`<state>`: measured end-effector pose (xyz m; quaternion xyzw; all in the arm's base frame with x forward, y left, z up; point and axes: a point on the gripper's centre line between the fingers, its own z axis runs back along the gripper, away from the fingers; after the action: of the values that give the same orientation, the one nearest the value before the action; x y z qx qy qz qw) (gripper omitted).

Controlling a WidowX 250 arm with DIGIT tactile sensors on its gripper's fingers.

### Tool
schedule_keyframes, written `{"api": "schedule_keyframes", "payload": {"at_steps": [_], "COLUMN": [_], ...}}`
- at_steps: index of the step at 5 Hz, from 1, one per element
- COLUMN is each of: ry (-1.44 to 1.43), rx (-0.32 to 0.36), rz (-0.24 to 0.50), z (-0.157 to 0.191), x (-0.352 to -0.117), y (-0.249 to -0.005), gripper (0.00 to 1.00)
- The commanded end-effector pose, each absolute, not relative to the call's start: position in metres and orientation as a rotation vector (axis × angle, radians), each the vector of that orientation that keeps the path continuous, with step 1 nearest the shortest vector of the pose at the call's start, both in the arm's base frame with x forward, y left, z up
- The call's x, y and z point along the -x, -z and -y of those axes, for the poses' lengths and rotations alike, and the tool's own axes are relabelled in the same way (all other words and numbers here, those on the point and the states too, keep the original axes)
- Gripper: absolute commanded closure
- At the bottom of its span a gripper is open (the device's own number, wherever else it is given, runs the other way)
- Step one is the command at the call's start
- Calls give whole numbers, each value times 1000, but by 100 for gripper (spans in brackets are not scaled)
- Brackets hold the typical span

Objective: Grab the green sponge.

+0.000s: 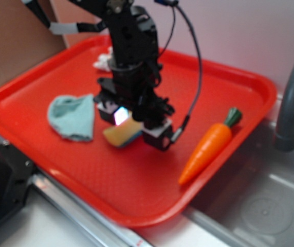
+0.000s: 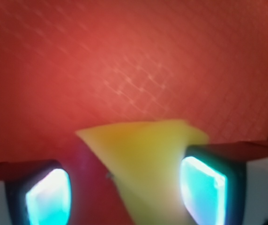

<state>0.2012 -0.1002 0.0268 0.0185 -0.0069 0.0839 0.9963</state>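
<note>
The green sponge (image 1: pixel 120 135) is a yellow foam piece with a thin dark layer, lying near the middle of the red tray (image 1: pixel 136 218). My gripper (image 1: pixel 135 128) is down at the tray and straddles it, jaws apart. In the wrist view the sponge (image 2: pixel 148 154) lies between the glowing pads. It reaches the right pad (image 2: pixel 202 187), and bare tray shows between it and the left pad (image 2: pixel 47 197). The gripper (image 2: pixel 124 192) is open around the sponge. The sponge's green layer is mostly hidden under the gripper.
A teal cloth (image 1: pixel 74 117) lies left of the gripper. A small white rag (image 1: pixel 104 60) sits at the tray's back. A toy carrot (image 1: pixel 208 146) lies to the right. A grey faucet (image 1: pixel 291 103) and sink basin (image 1: pixel 265 206) are beyond the tray's right edge.
</note>
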Motion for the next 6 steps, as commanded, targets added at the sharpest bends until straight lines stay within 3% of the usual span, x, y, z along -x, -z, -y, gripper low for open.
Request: {"api": "schedule_keyframes", "payload": {"at_steps": [1, 3, 4, 5, 6], "ry": [-188, -190, -174, -148, -101], "rx": [-33, -44, -45, -63, -4], "rz": [7, -5, -5, 3, -5], "z": [92, 94, 88, 79, 63], "x": [-203, -204, -206, -209, -210], "y": [-16, -20, -47, -94, -144], "gripper": [100, 100, 100, 100, 100]}}
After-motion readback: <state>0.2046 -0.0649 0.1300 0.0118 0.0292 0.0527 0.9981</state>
